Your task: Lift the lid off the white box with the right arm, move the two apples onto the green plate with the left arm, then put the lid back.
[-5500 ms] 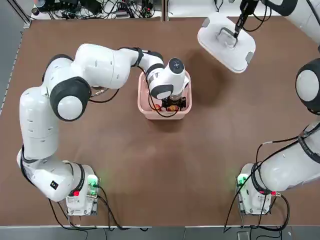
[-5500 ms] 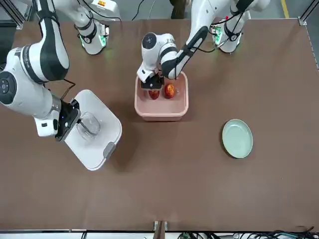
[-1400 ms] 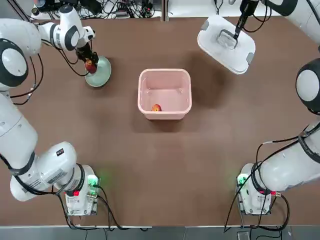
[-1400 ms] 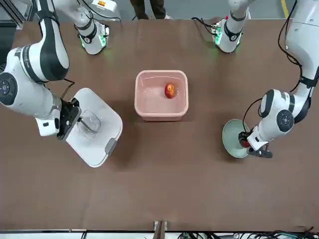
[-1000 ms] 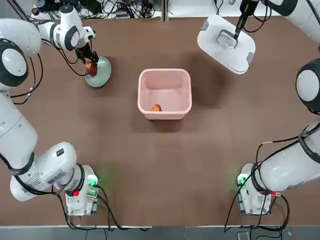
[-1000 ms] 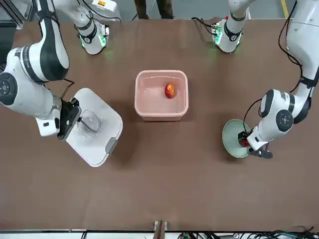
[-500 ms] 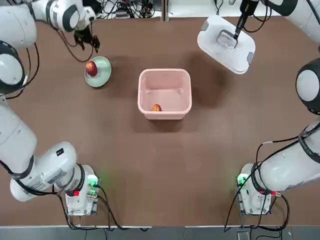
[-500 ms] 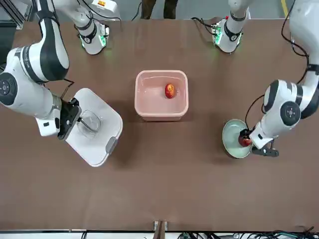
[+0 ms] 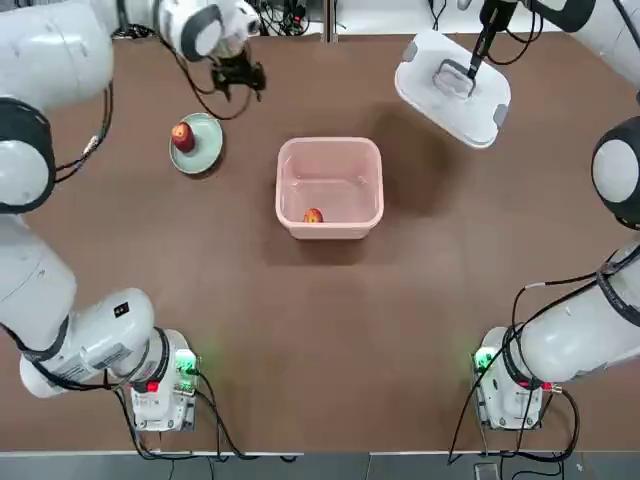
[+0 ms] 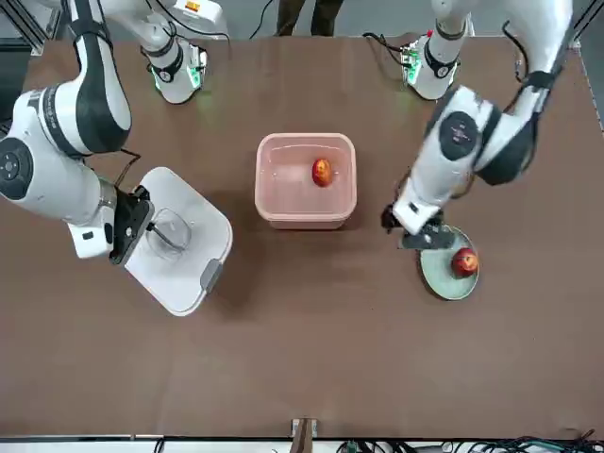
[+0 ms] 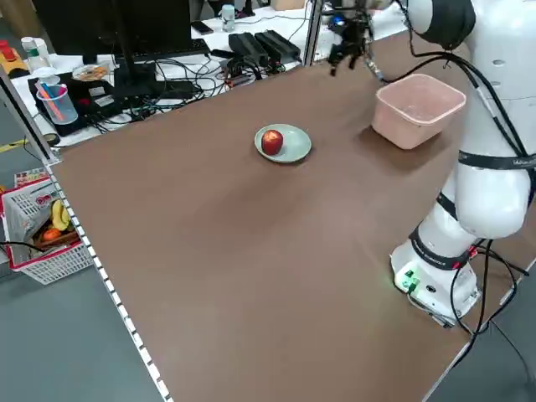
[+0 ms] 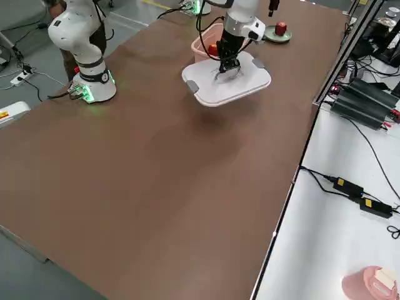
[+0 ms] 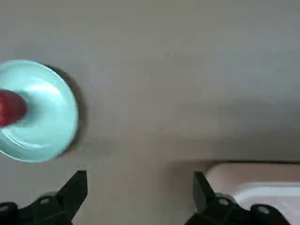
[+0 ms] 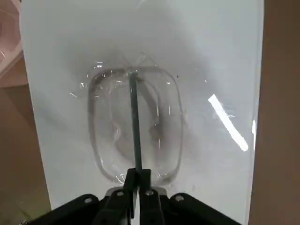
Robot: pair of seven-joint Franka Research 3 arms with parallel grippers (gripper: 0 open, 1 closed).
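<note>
Partly out of sight in several views, the left gripper (image 13: 140, 197) hangs over the table (image 9: 330, 330) between the green plate (image 9: 198, 144) and the white box (image 9: 329, 188), its jaws spread wide with nothing between them. In the front view the arm's own wrist hides most of those jaws and covers a bit of the plate's rim, while the left wrist view shows both fingers but cuts off the plate and the box at its borders. One apple (image 9: 183, 137) sits on the plate; its outer side falls outside the left wrist view. The other apple (image 10: 322, 172) lies inside the box, close to one wall, and in the top view that wall area hides part of it. Beside the box, apart from it, the right gripper (image 14: 139, 176) has its jaws pinched on the loop handle of the lid (image 10: 177, 242), which it holds above the table. Glare and see-through material make the loop's outline hard to follow, and one grey clip is plain in the front view. Across the table edge, a person (image 10: 310, 15) shows only as legs, the rest cut off.
</note>
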